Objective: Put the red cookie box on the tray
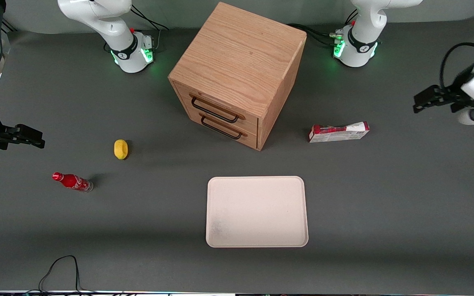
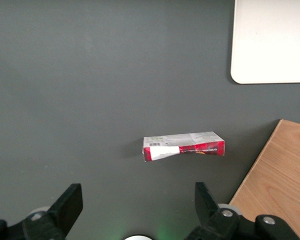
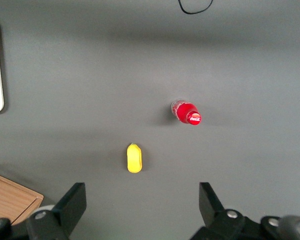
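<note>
Your gripper [image 1: 417, 103] hung above the table near the working arm's end, fingers [image 2: 67, 205] spread wide and holding nothing. In the wrist view the red cookie box [image 2: 183, 146] lay on the mat in line with the gap between them, well apart from both. From the front the box [image 1: 339, 132] rested on a long narrow side, beside the wooden drawer cabinet [image 1: 239, 74] and farther from the camera than the tray [image 1: 256, 211], which carried nothing.

Risks, as judged from this layout: the box looked thin and light, so a descent slightly off centre could tip it flat or skid it along the mat before the fingers closed. Closing along its length instead of across the thin width would probably miss. The cabinet's corner [image 2: 282, 172] sat close to one end of the box, so you had little room on that side. The yellow lemon-like object [image 1: 121, 149] and the small red bottle [image 1: 72, 181] lay toward the parked arm's end, well clear.
</note>
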Robot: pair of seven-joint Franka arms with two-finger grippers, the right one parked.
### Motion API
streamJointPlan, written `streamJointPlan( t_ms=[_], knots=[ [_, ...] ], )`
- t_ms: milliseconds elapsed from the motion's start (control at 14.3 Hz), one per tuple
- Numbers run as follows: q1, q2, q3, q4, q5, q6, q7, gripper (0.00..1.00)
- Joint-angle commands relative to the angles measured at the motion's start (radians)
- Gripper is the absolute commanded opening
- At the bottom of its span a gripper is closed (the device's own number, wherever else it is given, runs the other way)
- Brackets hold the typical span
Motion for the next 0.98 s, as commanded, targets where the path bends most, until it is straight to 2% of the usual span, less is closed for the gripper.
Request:
streamJointPlan(
  t_ms=[0, 419, 699, 908],
  knots=[
    [-0.082, -0.193, -0.003, -0.259, -0.004, 0.115, -0.101, 1.0],
    [-0.217, -0.306, -0.034, -0.392, -0.017, 0.137, -0.279, 1.0],
    [-0.213, -0.31, -0.054, -0.429, -0.017, 0.136, -0.357, 1.0],
    [-0.211, -0.31, -0.048, -0.449, -0.024, 0.139, -0.567, 1.0]
  ],
)
